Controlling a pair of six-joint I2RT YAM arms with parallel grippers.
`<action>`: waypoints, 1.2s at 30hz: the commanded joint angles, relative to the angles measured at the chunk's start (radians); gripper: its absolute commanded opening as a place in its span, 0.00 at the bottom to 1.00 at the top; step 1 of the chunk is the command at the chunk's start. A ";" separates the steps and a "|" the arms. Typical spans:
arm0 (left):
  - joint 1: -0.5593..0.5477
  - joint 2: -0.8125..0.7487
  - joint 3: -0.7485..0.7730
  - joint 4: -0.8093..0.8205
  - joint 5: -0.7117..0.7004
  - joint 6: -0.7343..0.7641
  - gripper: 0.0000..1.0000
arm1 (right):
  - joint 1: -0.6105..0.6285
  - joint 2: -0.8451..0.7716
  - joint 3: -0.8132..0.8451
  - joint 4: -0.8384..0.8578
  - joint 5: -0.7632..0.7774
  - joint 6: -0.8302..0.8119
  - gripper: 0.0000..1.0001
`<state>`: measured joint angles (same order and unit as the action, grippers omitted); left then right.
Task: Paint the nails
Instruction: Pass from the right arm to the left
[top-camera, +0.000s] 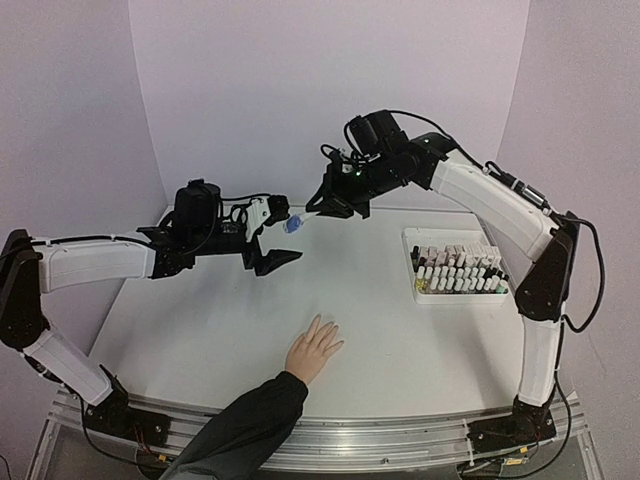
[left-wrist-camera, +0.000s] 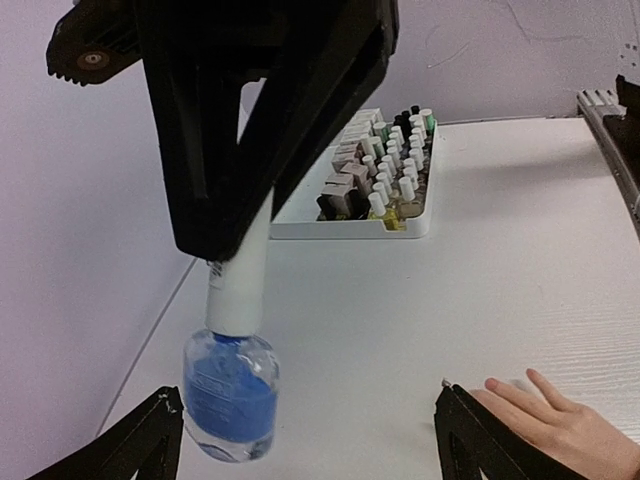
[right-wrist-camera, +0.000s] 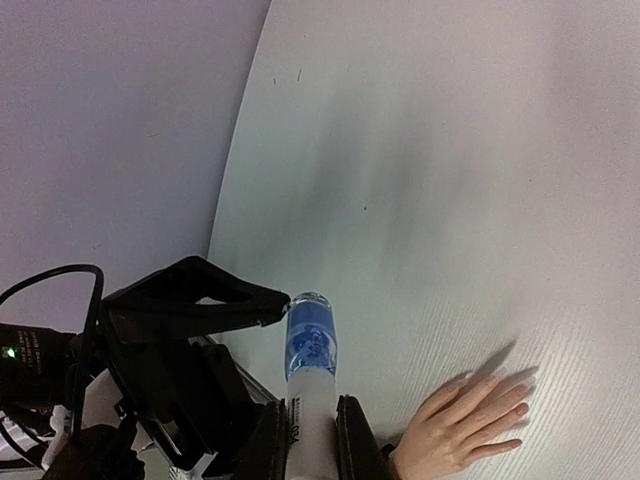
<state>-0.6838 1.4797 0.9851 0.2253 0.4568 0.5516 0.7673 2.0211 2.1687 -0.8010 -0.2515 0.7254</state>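
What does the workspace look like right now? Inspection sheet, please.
Surface: white table, no spills seen.
Job's things: hand flat, palm down; nails too small to judge; blue polish bottle held by its white cap.
Clutter: tray of polish bottles, right side.
Grippers: right gripper shut on the bottle's cap; left gripper open, close by the bottle.
Cables: black cables loop along the arms.
Surroundings: pale walls; metal rail along the table's front edge.

No legible text, even on polish bottle (left-wrist-camera: 232, 395)
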 joint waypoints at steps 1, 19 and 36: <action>0.002 0.026 0.069 0.009 -0.101 0.027 0.80 | 0.010 0.017 0.037 0.052 -0.067 0.026 0.00; 0.026 0.057 0.133 -0.089 -0.062 0.055 0.51 | 0.013 0.026 0.033 0.057 -0.117 0.009 0.00; 0.043 0.031 0.128 -0.162 0.042 0.089 0.41 | 0.014 0.043 0.047 0.056 -0.139 -0.066 0.00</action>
<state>-0.6568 1.5406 1.0779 0.0949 0.4408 0.6298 0.7757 2.0521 2.1712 -0.7718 -0.3569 0.7068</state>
